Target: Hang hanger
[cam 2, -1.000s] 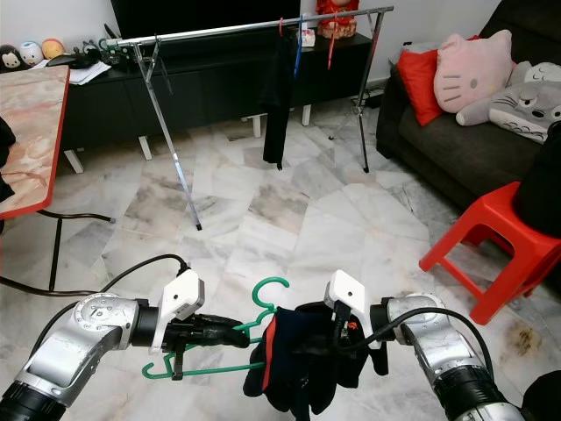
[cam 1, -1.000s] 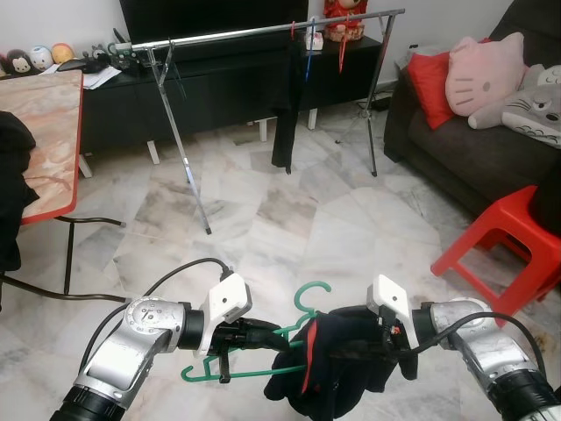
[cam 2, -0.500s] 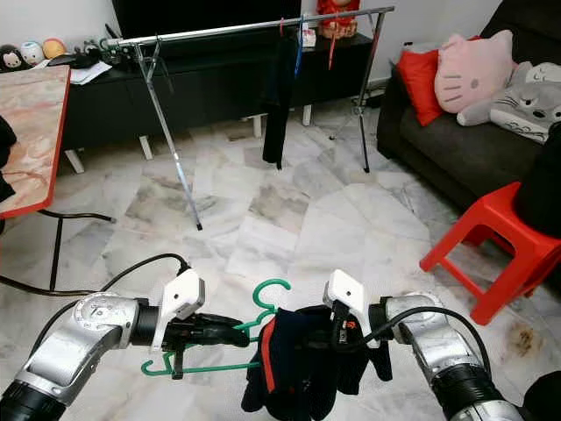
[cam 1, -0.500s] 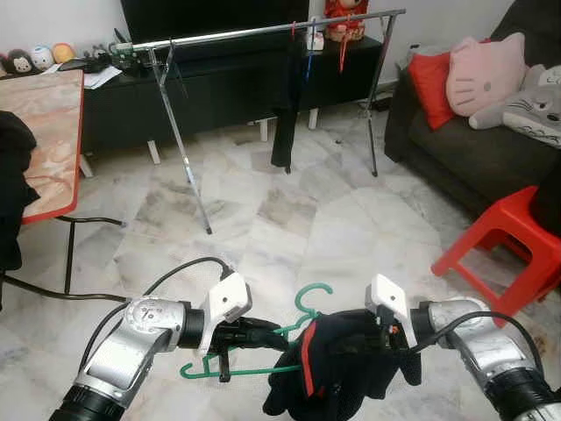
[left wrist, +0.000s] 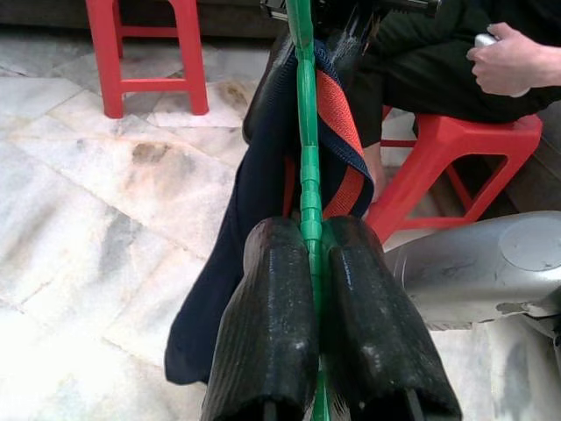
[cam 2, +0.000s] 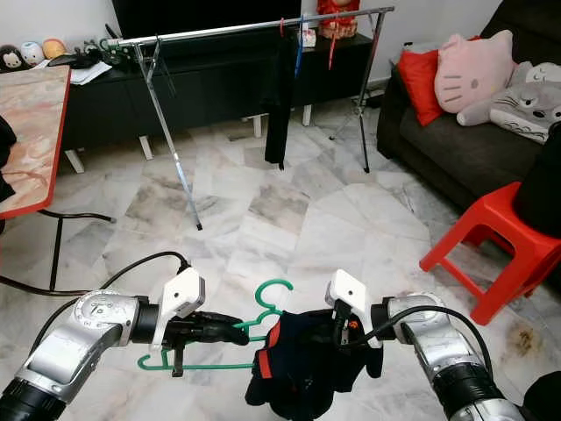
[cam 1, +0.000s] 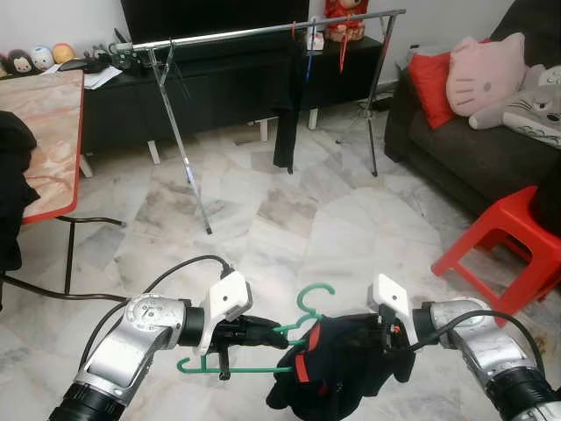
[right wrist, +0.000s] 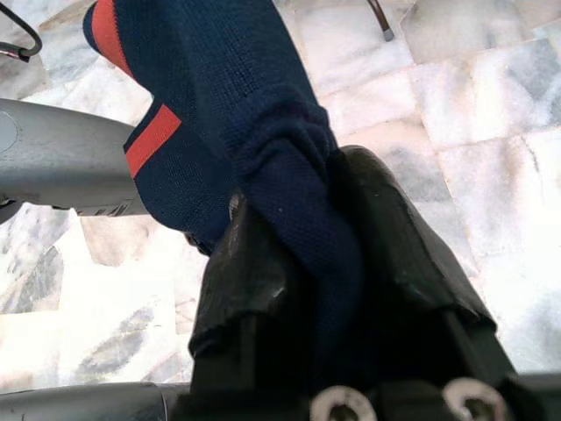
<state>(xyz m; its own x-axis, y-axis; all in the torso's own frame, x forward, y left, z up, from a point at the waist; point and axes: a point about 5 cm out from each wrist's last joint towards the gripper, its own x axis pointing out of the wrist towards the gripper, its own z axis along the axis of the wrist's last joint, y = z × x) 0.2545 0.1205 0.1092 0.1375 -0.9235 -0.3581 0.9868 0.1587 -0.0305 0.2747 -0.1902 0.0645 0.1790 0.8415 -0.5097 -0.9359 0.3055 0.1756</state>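
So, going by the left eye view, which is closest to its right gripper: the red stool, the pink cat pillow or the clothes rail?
1. Red stool, just right of the right gripper.
2. Pink cat pillow, on the sofa, far right.
3. Clothes rail, across the room, ahead.

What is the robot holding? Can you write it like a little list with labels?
left gripper: shut on the green hanger
right gripper: shut on the dark blue garment with a red stripe
garment: draped on the hanger, bunched between the two grippers
clothes rail: across the room, one dark garment already hanging
floor: marble tiles
nearby: red stool, sofa with plush toys
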